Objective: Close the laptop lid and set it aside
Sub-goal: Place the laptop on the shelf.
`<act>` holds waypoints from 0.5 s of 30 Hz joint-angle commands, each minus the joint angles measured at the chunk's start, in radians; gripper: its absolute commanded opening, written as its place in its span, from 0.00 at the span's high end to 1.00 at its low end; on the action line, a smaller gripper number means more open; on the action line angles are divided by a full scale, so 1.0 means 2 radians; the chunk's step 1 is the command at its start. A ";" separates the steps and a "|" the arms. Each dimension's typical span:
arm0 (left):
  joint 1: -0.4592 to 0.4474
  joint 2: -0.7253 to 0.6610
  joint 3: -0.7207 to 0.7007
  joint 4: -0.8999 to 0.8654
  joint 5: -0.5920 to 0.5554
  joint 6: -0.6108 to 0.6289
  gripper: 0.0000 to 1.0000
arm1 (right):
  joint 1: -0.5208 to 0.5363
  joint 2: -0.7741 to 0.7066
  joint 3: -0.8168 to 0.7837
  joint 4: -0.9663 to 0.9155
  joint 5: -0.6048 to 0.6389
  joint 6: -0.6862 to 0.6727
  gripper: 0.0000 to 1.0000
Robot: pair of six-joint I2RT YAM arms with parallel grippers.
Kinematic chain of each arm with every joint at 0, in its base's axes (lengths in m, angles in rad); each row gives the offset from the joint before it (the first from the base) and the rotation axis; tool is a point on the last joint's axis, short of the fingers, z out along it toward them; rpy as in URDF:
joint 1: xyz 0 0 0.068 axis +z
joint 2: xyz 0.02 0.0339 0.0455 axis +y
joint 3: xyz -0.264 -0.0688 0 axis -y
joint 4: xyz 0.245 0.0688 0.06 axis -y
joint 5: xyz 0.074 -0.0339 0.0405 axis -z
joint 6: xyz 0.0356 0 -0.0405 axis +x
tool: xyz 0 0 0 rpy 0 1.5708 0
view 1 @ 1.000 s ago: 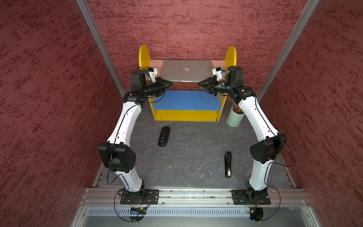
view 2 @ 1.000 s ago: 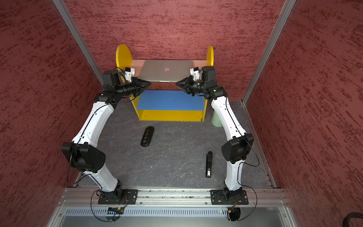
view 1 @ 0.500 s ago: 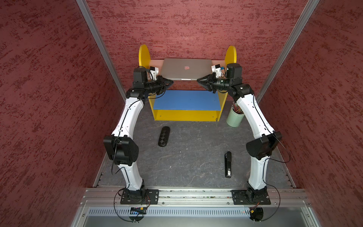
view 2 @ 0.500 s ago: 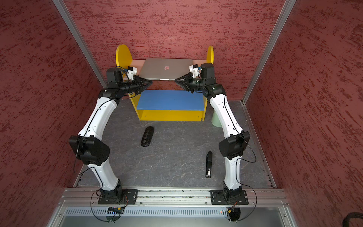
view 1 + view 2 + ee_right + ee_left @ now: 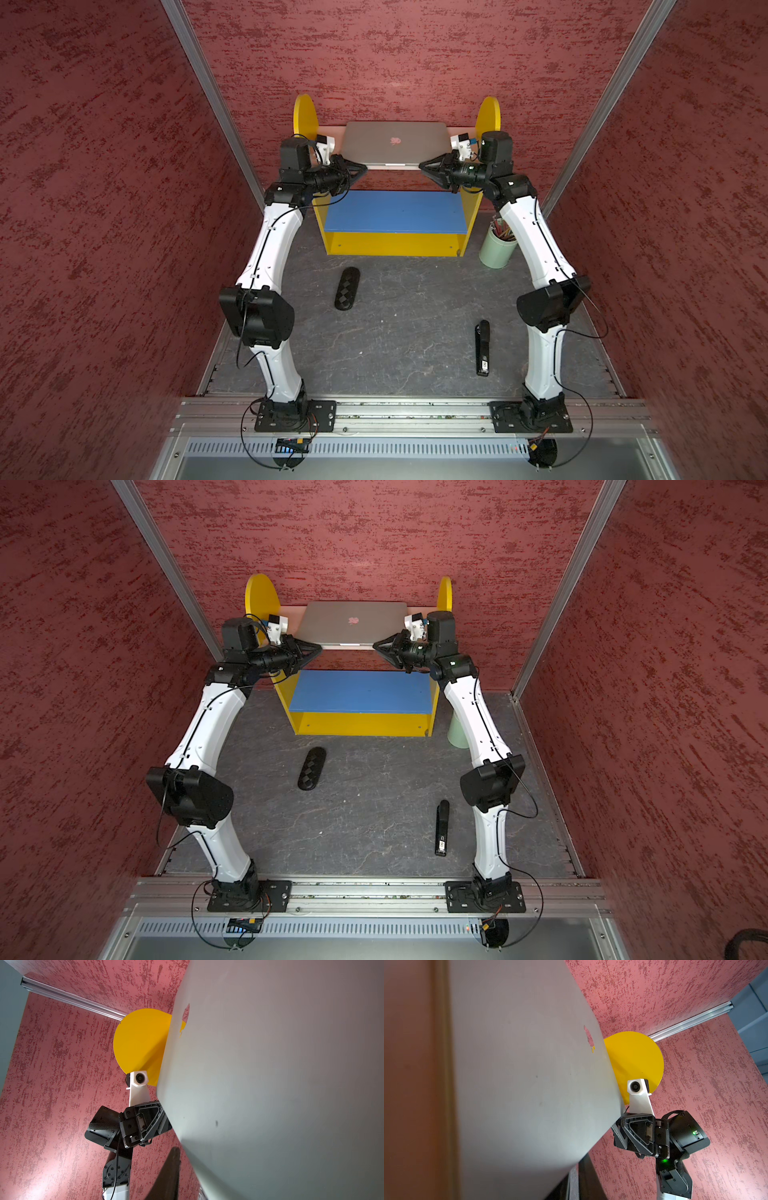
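Top views are both showing me the laptop (image 5: 395,143) lying at 12 o'clock of the scene, over the pink top shelf (image 5: 332,130) of the yellow shelf unit (image 5: 395,245). The laptop lid (image 5: 353,621) is folded flat, its reddish logo facing up. The left end effector (image 5: 360,167) is pinching the laptop's 7 o'clock corner, its fingers narrow. The right end effector (image 5: 423,167) is gripping the 5 o'clock corner the same way. In the wrist views I am seeing each one's fingers straddling the thin silver edge. I am not able to tell whether the laptop is resting on the shelf or hanging just over it. On the dark worktop (image 5: 407,316) a black oval case (image 5: 347,288) is lying at the unit's 7 o'clock. A black stapler (image 5: 482,347) is lying at its 5 o'clock, well apart, and a green cup (image 5: 496,249) is standing just beside its 4 o'clock corner.
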 commanded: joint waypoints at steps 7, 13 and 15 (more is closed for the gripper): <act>0.001 0.012 0.021 -0.002 0.003 0.007 0.86 | -0.007 0.007 0.019 0.001 0.008 0.004 0.73; -0.002 -0.001 0.014 -0.002 0.007 0.008 0.84 | -0.007 -0.017 -0.006 0.001 0.004 -0.002 0.70; -0.003 -0.011 0.007 0.001 0.007 0.007 0.82 | -0.007 -0.031 -0.021 0.006 0.004 -0.006 0.68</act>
